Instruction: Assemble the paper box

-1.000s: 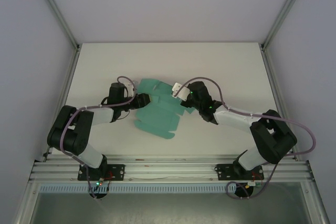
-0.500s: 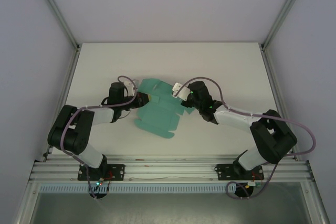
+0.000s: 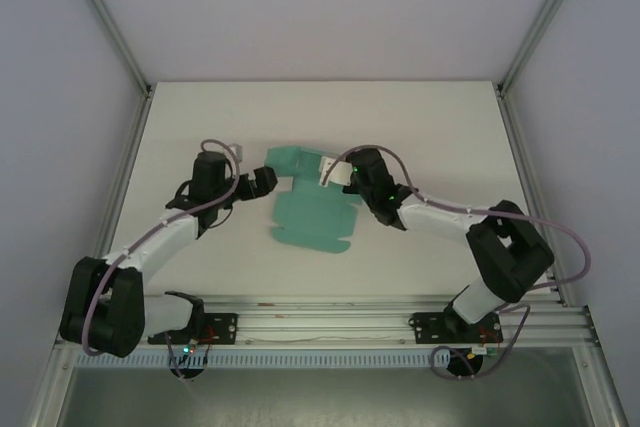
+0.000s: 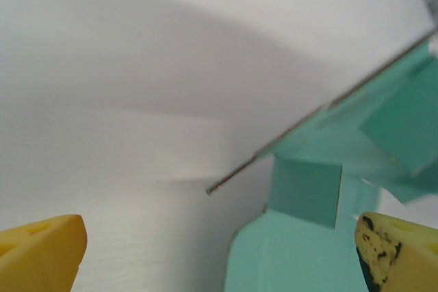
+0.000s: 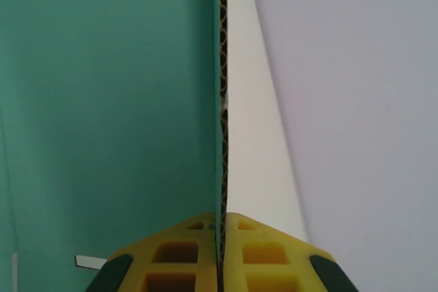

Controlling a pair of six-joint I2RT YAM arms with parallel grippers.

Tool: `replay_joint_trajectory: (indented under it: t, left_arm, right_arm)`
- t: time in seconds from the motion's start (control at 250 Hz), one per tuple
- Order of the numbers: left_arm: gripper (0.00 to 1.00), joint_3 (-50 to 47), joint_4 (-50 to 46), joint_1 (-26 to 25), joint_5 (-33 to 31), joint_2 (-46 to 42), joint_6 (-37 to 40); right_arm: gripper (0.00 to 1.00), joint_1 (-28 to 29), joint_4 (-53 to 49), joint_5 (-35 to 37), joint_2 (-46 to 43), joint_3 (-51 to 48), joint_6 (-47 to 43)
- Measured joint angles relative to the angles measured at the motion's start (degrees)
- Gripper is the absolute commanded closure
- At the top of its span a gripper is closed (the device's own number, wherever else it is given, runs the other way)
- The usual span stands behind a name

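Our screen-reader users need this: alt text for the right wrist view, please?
The right gripper, yellow-tipped, is shut on the paper box, a teal corrugated sheet seen edge-on, running straight up. Its teal face lies left, a white wedge right.

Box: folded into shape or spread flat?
Mostly spread: the box lies as an open sheet on the table, flaps out; one far panel is raised, no walls closed.

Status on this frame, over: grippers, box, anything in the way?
Left gripper open beside the paper box. Right gripper shut on its raised flap edge. Box a partly folded sheet. No obstruction seen.
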Motion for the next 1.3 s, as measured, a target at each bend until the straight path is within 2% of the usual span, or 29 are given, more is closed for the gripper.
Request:
replay_joint_trajectory:
  t: [0.2,0.4,0.6,0.851,1.031,1.103,1.299]
  left_arm:
    - [0.0,5.62,-7.74,2.23,-12.07,-1.22,-1.7]
    - [0.0,10.47,-8.96,5.51,-15.02,7.23,-2.75]
    - [0.01,14.62,-7.26,7.78,-10.19,16.9,-2.58]
    - [0.22,15.08,-2.69,7.56,1.77,22.67,1.07]
    - [0.3,10.12,3.63,5.6,9.09,21.7,2.1]
    - [0.37,7.91,5.27,3.96,10.14,21.18,2.71]
    - [0.38,4.79,8.9,-1.95,6.8,21.07,4.2]
  right_arm:
    - [0.94,3.69,9.51,4.87,6.19,-0.2,-11.58]
    - [0.93,4.61,20.87,7.41,11.76,-0.96,-19.74]
    - [0.93,4.94,29.35,7.43,13.57,-3.23,-22.1]
    - [0.94,5.07,33.64,7.78,14.93,-3.37,-22.58]
    - [0.94,5.07,33.79,8.31,15.08,-3.37,-22.51]
    - [0.94,5.07,33.83,8.55,15.19,-3.37,-22.47]
    - [0.94,5.07,35.1,9.4,16.96,-3.37,-22.34]
